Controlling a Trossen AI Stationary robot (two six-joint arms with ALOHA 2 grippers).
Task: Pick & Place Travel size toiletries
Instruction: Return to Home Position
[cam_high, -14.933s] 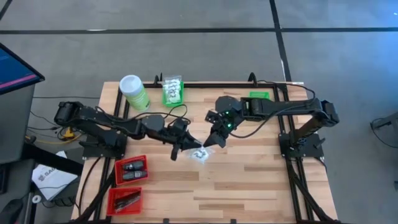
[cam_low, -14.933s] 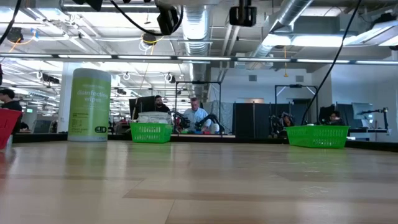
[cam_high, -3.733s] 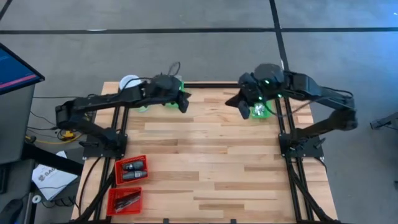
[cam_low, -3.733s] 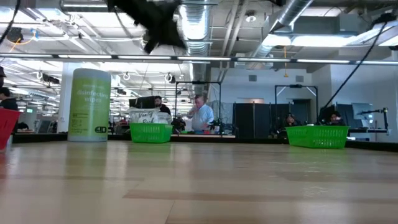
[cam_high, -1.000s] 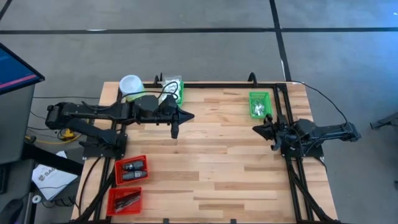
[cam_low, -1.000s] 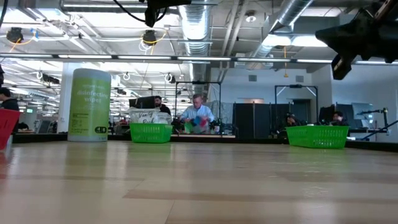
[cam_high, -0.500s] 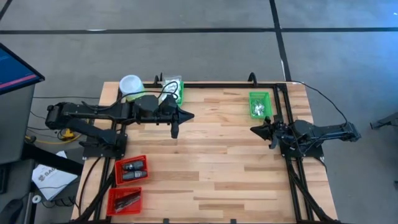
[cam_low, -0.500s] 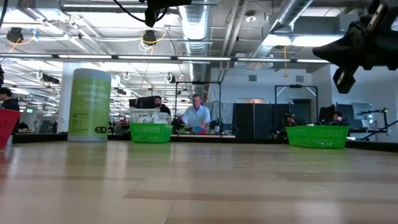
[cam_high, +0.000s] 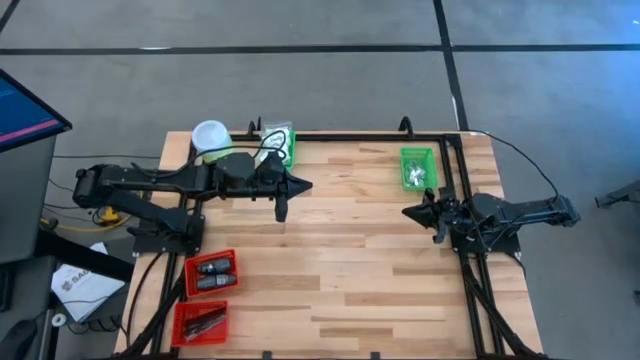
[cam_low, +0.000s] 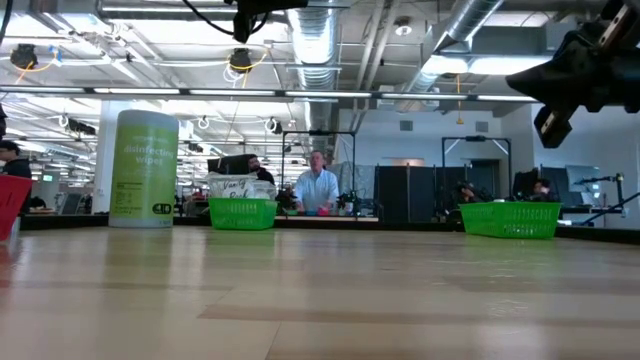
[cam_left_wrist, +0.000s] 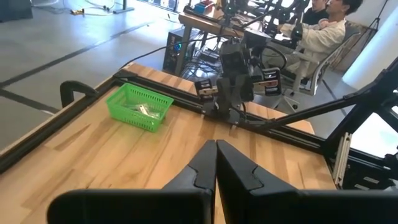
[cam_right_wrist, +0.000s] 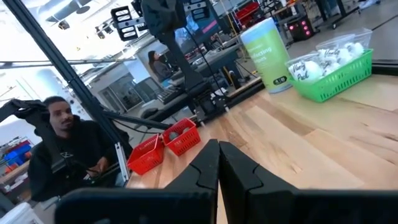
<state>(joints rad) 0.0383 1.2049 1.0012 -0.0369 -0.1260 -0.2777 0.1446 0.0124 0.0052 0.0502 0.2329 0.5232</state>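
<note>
Pale plank table (cam_high: 340, 270) with black rails along the far edge and both sides; wide run of bare planks across the middle, between the two grippers and down to the near edge.

Left gripper (cam_high: 300, 185) hangs over the far-left part of the table, just nearer than the far-left green basket (cam_high: 264, 150); its fingers (cam_left_wrist: 202, 165) are pressed together on themselves.

Right gripper (cam_high: 408, 211) sits at the right edge by the side rail, just nearer than the far-right green basket (cam_high: 404, 165); its fingers (cam_right_wrist: 205, 165) are together too, tip to tip.

Both green baskets stand close to the far rail, well apart from each other; light-green canister (cam_high: 212, 140) with white lid is at the far-left corner, beside the left green basket.

Two red baskets (cam_high: 190, 278) stand one behind the other at the near-left edge.

White packets (cam_high: 278, 143) with black print are heaped in the far-left green basket; silvery pieces (cam_high: 418, 176) lie in the far-right one; dark sticks (cam_high: 212, 270) lie in both red baskets, exact shapes too small to tell.

A seated person (cam_right_wrist: 62, 146) is beyond the table's left side.
</note>
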